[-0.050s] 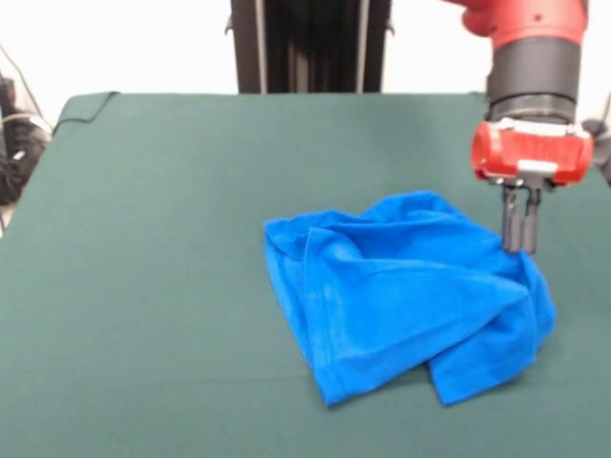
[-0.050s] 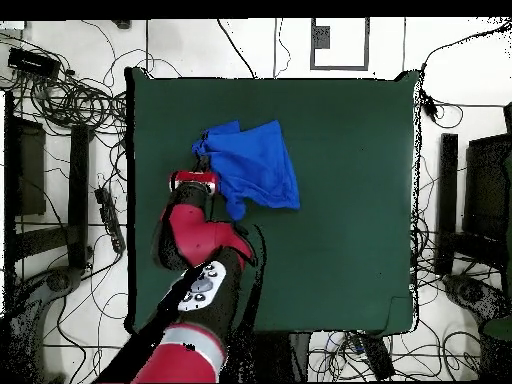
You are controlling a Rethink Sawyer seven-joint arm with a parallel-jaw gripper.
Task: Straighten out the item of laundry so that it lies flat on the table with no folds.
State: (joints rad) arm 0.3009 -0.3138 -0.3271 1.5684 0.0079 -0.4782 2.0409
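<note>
The item of laundry (image 1: 406, 296), a bright blue T-shirt, lies crumpled and folded over itself on the dark green table (image 1: 153, 239), right of centre in the front view. My gripper (image 1: 521, 246) hangs from its red housing at the shirt's far right edge. Its two dark fingers are pressed together, with their tips in the fabric's edge. In the overhead view the shirt (image 2: 255, 165) lies bunched in the table's upper left part. There the red housing (image 2: 195, 181) sits at its left edge and the fingers show just beyond it.
The table (image 2: 340, 210) stretches wide around the shirt on its other sides. My red and black arm (image 2: 200, 245) reaches in across the table's left side in the overhead view. Cables and equipment lie on the floor around the table.
</note>
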